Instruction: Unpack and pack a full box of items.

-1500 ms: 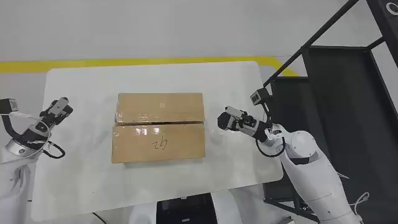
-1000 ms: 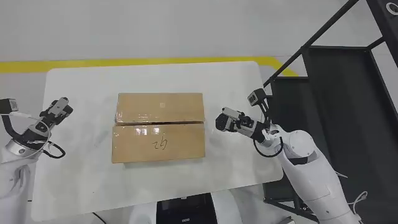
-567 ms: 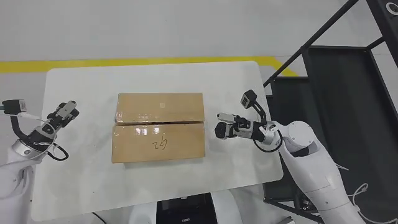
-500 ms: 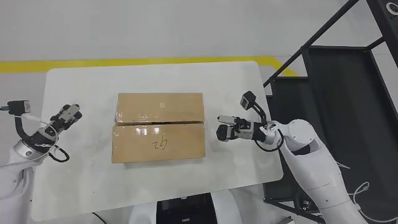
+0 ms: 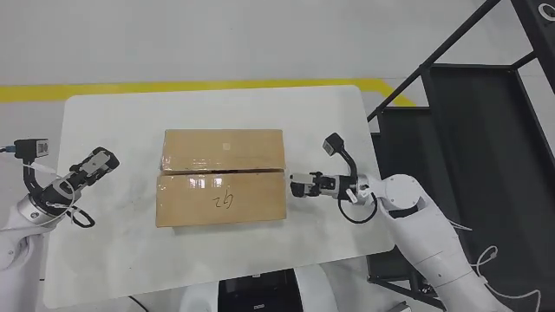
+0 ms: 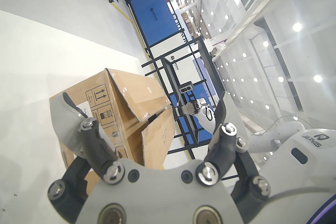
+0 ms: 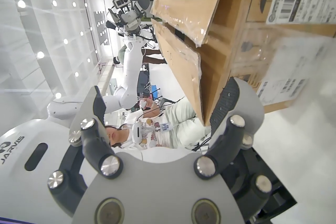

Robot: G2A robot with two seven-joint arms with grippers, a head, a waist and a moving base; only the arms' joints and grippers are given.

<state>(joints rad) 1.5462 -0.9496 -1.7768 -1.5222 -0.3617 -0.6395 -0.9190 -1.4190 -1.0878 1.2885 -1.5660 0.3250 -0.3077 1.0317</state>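
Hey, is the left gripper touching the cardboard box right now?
Apart. The top view shows a strip of bare table between the left gripper and the nearest side of the cardboard box.

Top view: above the arms, looking down at a slant over the whole desk (image 5: 113,113). Left wrist view: low near the desk's left edge, facing the box (image 6: 131,96). Right wrist view: opposite side, much nearer (box end close ahead). All share the box.

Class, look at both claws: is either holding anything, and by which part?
Nothing is held: left claw and right claw are both open, the right close beside the box.
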